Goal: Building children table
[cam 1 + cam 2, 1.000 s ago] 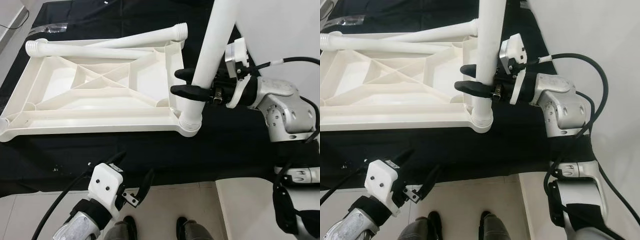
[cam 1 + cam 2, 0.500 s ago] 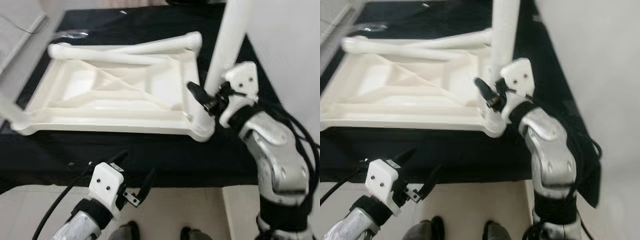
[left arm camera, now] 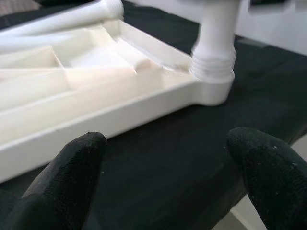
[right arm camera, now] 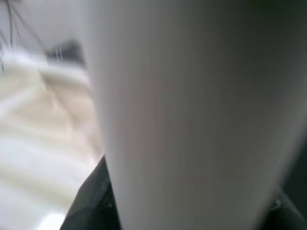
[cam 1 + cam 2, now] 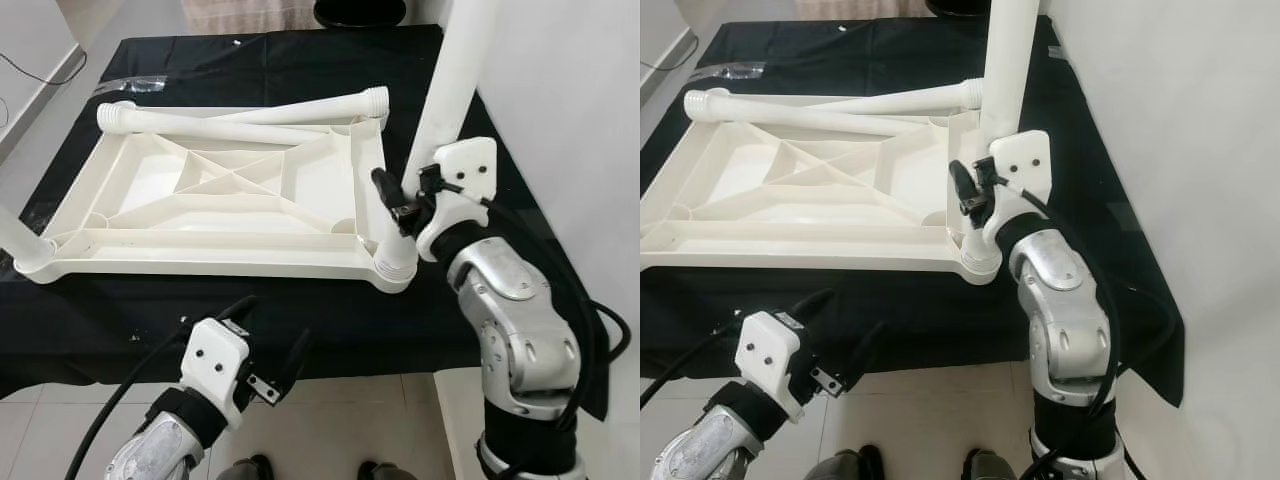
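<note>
Right gripper (image 5: pixel 392 205) is clamped around the upright white table leg (image 5: pixel 452 80), low on its shaft, just above the near-right corner socket (image 5: pixel 392 272) of the upturned white tabletop (image 5: pixel 200 235). A second ago its fingers lay level across the leg; now the wrist has rolled so the white camera block sits on top and the fingers point up and to the left. That reads as a twist of the leg, so I judge the threaded end is being screwed into the socket, though how deep it sits cannot be told.

Left gripper (image 5: pixel 268 345) hangs idle at the near edge of the black cloth (image 5: pixel 300 310), its fingers (image 3: pixel 72 172) spread apart around nothing.

Within the tabletop's ribbed underside, the shallow bays hold nothing; two loose legs (image 5: pixel 240 115) lie crossed over its far rim. Another leg (image 5: pixel 22 240) already stands in the near-left corner. Two legs are left to fit.
</note>
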`<state>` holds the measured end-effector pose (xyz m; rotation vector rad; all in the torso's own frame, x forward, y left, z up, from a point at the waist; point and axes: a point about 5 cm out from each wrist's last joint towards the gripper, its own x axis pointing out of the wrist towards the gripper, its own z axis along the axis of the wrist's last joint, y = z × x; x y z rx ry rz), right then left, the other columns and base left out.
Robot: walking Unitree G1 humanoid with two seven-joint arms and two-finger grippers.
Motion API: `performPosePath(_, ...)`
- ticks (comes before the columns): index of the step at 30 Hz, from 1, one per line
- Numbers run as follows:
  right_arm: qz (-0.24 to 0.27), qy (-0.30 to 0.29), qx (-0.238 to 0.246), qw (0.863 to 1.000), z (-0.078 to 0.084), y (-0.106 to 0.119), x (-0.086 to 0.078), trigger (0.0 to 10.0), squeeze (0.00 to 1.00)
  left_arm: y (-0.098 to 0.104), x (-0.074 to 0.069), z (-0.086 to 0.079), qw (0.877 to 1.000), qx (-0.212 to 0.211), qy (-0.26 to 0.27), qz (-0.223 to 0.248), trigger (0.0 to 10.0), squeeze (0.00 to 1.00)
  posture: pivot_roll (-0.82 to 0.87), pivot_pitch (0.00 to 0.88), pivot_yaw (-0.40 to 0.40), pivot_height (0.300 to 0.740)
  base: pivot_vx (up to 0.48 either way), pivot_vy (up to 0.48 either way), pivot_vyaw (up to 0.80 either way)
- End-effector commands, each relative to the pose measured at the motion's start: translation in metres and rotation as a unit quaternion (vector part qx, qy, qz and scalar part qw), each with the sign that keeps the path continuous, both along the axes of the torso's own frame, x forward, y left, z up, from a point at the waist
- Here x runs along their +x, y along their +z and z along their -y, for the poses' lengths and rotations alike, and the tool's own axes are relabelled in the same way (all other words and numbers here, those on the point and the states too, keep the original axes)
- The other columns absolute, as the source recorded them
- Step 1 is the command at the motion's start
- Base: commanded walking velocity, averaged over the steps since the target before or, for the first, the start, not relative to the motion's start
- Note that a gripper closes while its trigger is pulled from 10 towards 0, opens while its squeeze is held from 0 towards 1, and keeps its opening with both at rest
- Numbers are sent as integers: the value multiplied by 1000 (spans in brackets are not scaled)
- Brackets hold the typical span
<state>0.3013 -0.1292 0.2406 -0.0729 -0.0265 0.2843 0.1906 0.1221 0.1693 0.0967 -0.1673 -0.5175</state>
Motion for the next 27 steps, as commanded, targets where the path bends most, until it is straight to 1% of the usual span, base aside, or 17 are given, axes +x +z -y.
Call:
performPosePath(1, -19, 1, 6, 1000, 3, -6, 2, 10000, 1000, -6, 0, 0, 1000, 0, 3, -12, 10000, 0, -48, 258, -16, 740, 0, 0, 0)
performPosePath(4, 9, 42, 16, 999, 0, 5, 6, 10000, 1000, -7, 2, 0, 1000, -1, 1, -11, 10000, 0, -47, 251, -11, 740, 0, 0, 0)
performPosePath(6, 33, 123, 19, 992, -5, 15, 10, 10000, 1000, -9, 5, -1, 1000, -1, 0, -12, 10000, 0, -49, 239, -8, 740, 0, 0, 0)
performPosePath(7, 39, 195, 12, 980, -9, 19, 9, 10000, 976, -11, 7, -1, 1000, -2, 1, -15, 10000, 0, -47, 233, -7, 740, 0, 0, 0)
performPosePath(8, 37, 234, 5, 972, -11, 20, 8, 10000, 161, -12, 9, -1, 1000, -4, 3, -17, 10000, 0, -46, 230, -7, 740, 0, 0, 0)
performPosePath(9, 37, 234, 5, 972, -11, 20, 8, 10000, 161, -12, 9, -1, 1000, -4, 3, -17, 10000, 0, -46, 230, -7, 740, 0, 0, 0)
performPosePath(10, 35, 261, -1, 965, -12, 21, 8, 10000, 0, -13, 10, -2, 1000, -5, 3, -19, 10000, 0, -43, 226, -7, 740, 0, 0, 0)
performPosePath(13, 46, 326, -30, 944, -9, 24, 14, 10000, 0, -14, 15, -1, 1000, -10, 3, -19, 10000, 0, -40, 216, -5, 740, 0, 0, 0)
performPosePath(15, 49, 334, -33, 941, -8, 25, 16, 10000, 0, -14, 15, -1, 1000, -11, 2, -19, 10000, 0, -40, 216, -5, 740, 0, 0, 0)
performPosePath(18, 59, 391, -34, 918, -7, 28, 25, 10000, 0, -15, 20, 1, 1000, -10, 0, -16, 10000, 0, -38, 199, 0, 740, 0, 0, 0)
performPosePath(20, 61, 399, -32, 914, -7, 29, 26, 10000, 0, -15, 21, 0, 1000, -10, 1, -17, 10000, 0, -38, 199, 0, 740, 0, 0, 0)
performPosePath(22, 61, 438, -32, 896, -9, 29, 27, 10000, 0, -16, 23, -1, 1000, -9, 1, -16, 10000, 0, -30, 196, 7, 740, 0, 0, 0)
performPosePath(23, 60, 453, -35, 889, -9, 29, 28, 9098, 0, -16, 24, -2, 1000, -9, 1, -16, 10000, 0, -30, 196, 7, 740, 0, 0, 0)
performPosePath(24, 60, 455, -35, 888, -10, 29, 29, 3765, 0, -16, 24, -2, 1000, -9, 1, -15, 10000, 0, -31, 195, 11, 740, 0, 0, 0)
performPosePath(25, 60, 454, -33, 888, -10, 29, 30, 1059, 0, -16, 24, -2, 1000, -9, 1, -15, 10000, 0, -32, 195, 12, 740, 0, 0, 0)
performPosePath(26, 61, 458, -31, 887, -10, 28, 32, 0, 0, -16, 25, -2, 1000, -9, 1, -15, 10000, 0, -30, 193, 14, 740, 0, 0, 0)
performPosePath(27, 61, 458, -31, 887, -10, 28, 32, 0, 0, -16, 25, -2, 1000, -9, 1, -15, 10000, 0, -30, 193, 14, 740, 0, 0, 0)
